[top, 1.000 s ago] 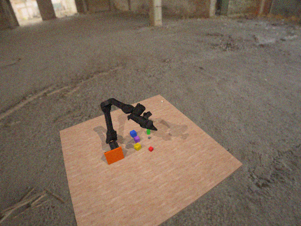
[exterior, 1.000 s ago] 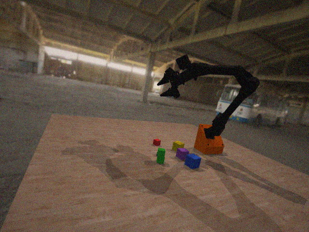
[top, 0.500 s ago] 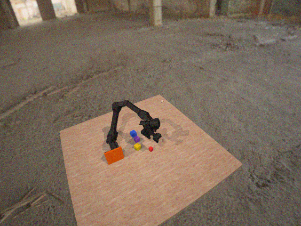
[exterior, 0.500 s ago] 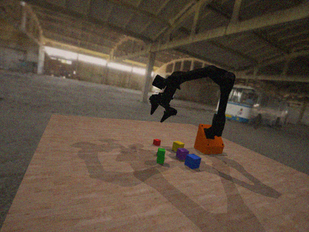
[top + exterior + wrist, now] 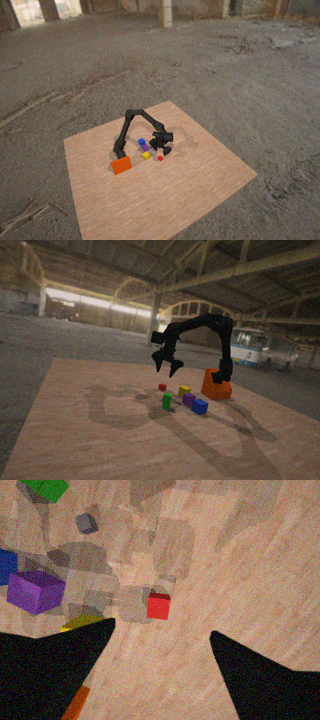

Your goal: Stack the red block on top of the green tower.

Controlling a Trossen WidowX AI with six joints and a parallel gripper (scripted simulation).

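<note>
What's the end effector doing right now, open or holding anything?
End effector: open wide, holding nothing, hanging above the red block, which sits on the wooden board.

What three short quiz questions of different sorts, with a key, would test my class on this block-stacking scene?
1. True or false: the claw already grips the red block.
2. Multiple choice: how many cubes make up the green tower? A) one B) two C) four
3. Fill in: beside the yellow block and blue block sits a ______ block.

Key: 1. False; the claw hangs open above the red block, which sits on the wooden board. 2. B. 3. purple.
</note>
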